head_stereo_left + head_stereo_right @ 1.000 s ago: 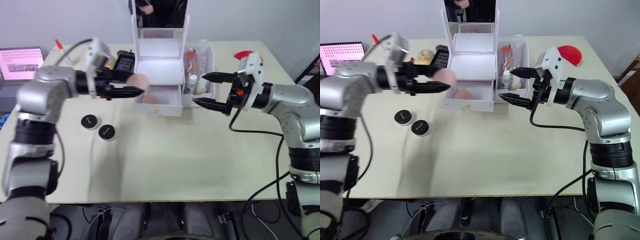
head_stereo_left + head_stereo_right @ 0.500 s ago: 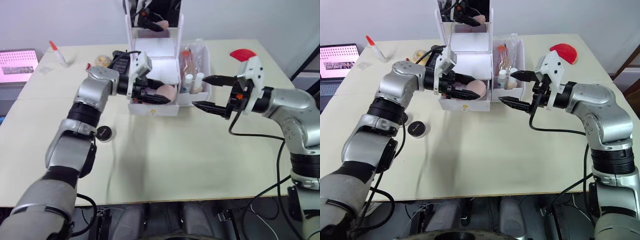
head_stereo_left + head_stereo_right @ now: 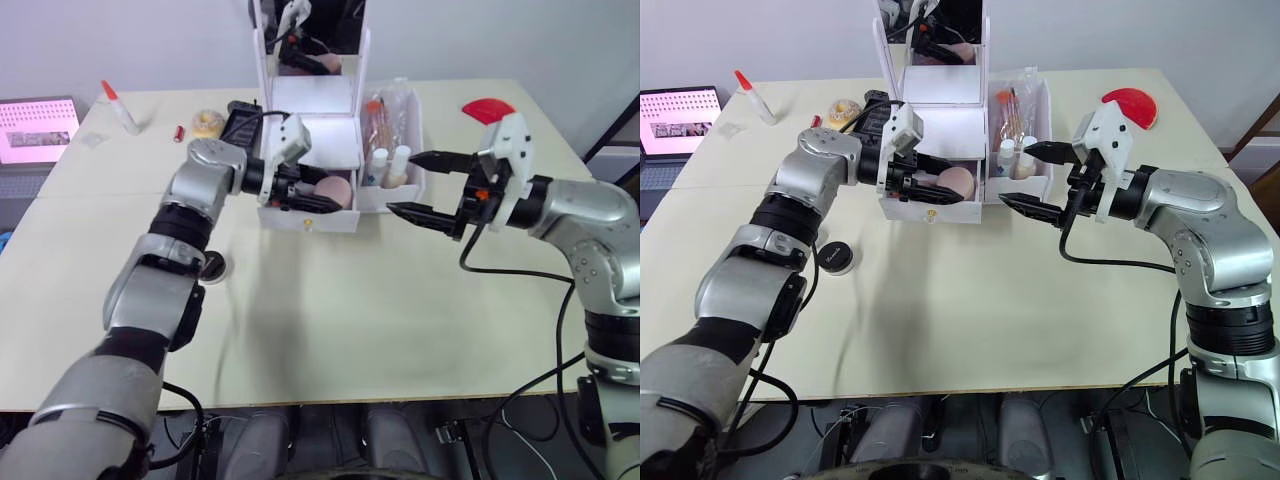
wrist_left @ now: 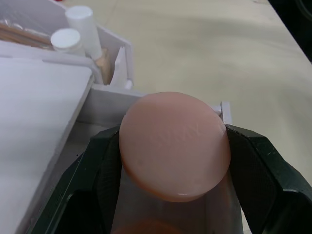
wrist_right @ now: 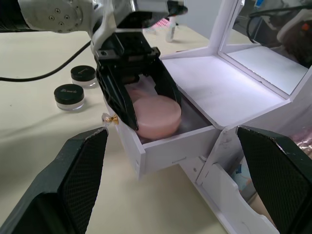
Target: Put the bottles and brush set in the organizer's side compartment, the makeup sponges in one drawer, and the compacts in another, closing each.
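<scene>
Left wrist view puts it up close: the left gripper (image 4: 173, 161) has its fingers (image 4: 256, 161) clamped on a pink makeup sponge (image 4: 174, 144), right over the open drawer (image 5: 170, 144) of the white organizer (image 3: 322, 140). Out on the counter (image 3: 330, 300), a black compact (image 3: 836, 257) sits near the left arm. The right gripper (image 3: 425, 185) hangs just beside the organizer's side compartment (image 3: 393, 150), fingers spread wide, holding nothing. In that compartment stand two white-capped bottles (image 3: 388, 166) and the brush set (image 3: 381, 120).
</scene>
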### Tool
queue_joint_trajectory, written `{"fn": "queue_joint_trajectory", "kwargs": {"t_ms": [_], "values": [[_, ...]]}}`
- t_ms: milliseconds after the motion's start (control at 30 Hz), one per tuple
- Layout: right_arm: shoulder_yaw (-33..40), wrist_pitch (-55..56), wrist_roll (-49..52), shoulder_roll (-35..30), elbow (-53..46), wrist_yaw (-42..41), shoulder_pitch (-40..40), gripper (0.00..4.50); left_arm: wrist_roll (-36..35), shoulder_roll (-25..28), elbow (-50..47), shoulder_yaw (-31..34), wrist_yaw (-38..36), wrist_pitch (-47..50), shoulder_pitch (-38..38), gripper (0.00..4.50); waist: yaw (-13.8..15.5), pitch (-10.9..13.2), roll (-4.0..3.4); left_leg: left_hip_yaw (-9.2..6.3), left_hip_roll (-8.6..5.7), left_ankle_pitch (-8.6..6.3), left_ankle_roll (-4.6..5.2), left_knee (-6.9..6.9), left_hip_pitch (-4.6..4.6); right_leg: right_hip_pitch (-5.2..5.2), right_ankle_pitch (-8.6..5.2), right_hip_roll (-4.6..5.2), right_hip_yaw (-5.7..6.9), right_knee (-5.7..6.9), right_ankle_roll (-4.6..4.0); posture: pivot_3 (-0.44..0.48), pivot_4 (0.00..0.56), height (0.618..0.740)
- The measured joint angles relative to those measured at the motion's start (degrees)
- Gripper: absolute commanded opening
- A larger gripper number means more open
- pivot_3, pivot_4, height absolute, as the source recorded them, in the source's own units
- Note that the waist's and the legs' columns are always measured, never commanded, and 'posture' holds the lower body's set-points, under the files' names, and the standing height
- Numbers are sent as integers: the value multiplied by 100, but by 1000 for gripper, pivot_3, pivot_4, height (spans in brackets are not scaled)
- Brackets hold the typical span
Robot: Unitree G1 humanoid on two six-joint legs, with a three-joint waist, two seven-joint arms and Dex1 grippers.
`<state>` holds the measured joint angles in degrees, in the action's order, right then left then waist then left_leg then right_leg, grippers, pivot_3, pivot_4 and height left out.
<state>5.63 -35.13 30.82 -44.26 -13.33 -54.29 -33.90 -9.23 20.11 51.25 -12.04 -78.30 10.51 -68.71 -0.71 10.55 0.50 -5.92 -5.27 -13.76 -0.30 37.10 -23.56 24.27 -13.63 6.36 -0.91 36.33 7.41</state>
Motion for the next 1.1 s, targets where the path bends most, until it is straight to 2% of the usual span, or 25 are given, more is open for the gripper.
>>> {"fn": "queue_joint_trajectory", "kwargs": {"t_ms": [333,367,433,800,1000,1100], "values": [[44,-104,108,0,-123,104,50,4500,92,-64,157,70,22,-31,-86,2633,0,0,0,0,0,0,0,1,0,0,0,0,0,2,0,0,150,738],[45,-110,118,0,-123,109,50,4500,110,-72,166,88,27,-37,-92,3665,-1,0,0,0,0,0,0,1,0,0,0,0,0,2,0,0,150,738],[48,-116,147,0,-130,115,63,4500,130,-89,208,120,77,-76,-124,4471,0,0,0,0,0,0,0,1,0,0,0,0,0,2,0,0,150,738],[56,-91,152,0,-113,115,117,4500,93,-93,202,378,-71,174,-193,4471,-5,0,0,0,0,0,0,1,0,1,0,-1,1,5,1,0,150,738],[56,-87,150,1,-108,127,117,4500,-438,334,-555,720,-695,821,-133,4471,-38,0,0,0,2,0,0,1,0,5,0,-5,-2,8,1,0,150,738],[52,-90,155,7,-123,155,117,4500,-724,626,-1267,859,-881,1308,74,3654,-30,0,-1,-1,3,0,0,1,0,5,0,-5,-3,9,1,0,150,738]]}}
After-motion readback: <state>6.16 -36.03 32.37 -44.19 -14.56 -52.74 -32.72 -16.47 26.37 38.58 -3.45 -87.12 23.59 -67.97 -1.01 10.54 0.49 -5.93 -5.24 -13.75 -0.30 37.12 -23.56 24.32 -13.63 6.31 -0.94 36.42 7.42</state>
